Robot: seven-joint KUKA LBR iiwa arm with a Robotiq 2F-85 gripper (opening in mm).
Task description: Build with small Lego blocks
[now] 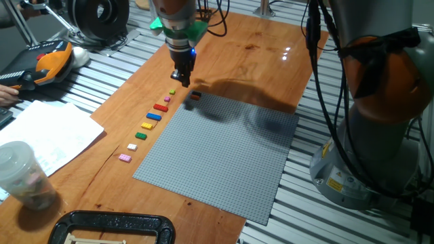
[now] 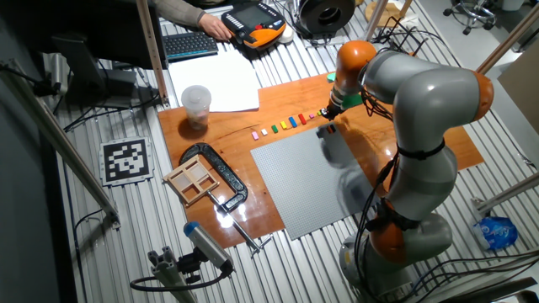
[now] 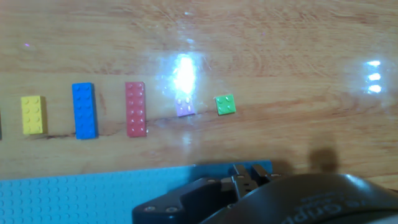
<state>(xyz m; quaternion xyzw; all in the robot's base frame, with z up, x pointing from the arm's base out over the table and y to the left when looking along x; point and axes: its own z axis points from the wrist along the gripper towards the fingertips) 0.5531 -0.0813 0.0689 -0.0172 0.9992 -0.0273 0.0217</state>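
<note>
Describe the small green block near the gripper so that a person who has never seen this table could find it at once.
Start at the large grey baseplate on the wooden board; a row of small Lego blocks runs along its edge. Follow that row toward the gripper to its last piece, the green block. It is square, whereas the red block and blue block nearby are long.

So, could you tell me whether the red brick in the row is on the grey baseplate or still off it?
Off it. The red brick lies flat on the wooden table, in the row beside the baseplate, apart from its edge.
</note>
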